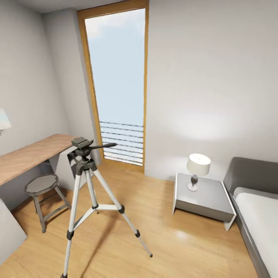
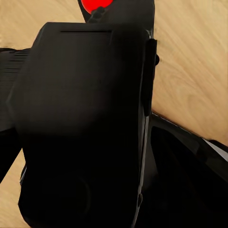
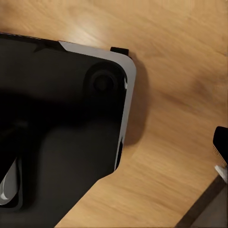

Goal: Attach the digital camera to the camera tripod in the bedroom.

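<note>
Silver-legged camera tripod (image 1: 88, 193) stands upright, pan handle pointing toward window (image 1: 119, 77).

You have no writing to read here: no label, brand, number or sign shows on the tripod (image 1: 87, 181), the black camera (image 2: 80, 123), the counter (image 1: 27, 156) or the bedside lamp (image 1: 197, 166).

Bright window (image 1: 117, 77) daylight — soft shadows (wrist views dim).
</note>
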Available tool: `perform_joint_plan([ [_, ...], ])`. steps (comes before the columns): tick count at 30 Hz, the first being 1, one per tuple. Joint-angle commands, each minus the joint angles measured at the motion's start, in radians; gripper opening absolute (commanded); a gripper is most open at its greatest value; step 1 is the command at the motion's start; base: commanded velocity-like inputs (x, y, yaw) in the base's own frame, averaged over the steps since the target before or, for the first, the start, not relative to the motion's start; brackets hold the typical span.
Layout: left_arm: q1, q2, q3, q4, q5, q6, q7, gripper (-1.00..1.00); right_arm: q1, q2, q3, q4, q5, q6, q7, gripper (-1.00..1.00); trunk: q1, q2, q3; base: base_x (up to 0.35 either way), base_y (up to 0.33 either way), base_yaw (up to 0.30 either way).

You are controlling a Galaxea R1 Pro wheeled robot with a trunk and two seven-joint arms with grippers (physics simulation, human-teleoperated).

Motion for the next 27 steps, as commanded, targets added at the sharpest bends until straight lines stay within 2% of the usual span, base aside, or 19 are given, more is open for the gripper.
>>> perform_joint_plan([
  [1, -0.001, 0.000, -0.009, 0.000, 0.007, -0.002, 0.004, -1.00, -0.001, -0.001, -0.009, 0.003, 0.009, -0.006, 0.002, 1.00, 0.001, -0.002, -0.002, 0.003, 0.000, 0.275],
  [21, -0.001, -0.003, -0.003, 0.000, 0.016, -0.003, 0.004, -1.00, -0.001, 0.003, -0.009, 0.003, 0.010, -0.007, -0.012, 1.00, 0.001, -0.002, -0.002, 0.001, 0.000, 0.275],
  [27, -0.001, -0.006, -0.002, 0.000, 0.016, -0.002, 0.004, -1.00, -0.001, 0.003, -0.007, 0.003, 0.011, -0.008, -0.013, 1.00, 0.001, -0.002, -0.002, 0.109, -0.133, 0.275],
])
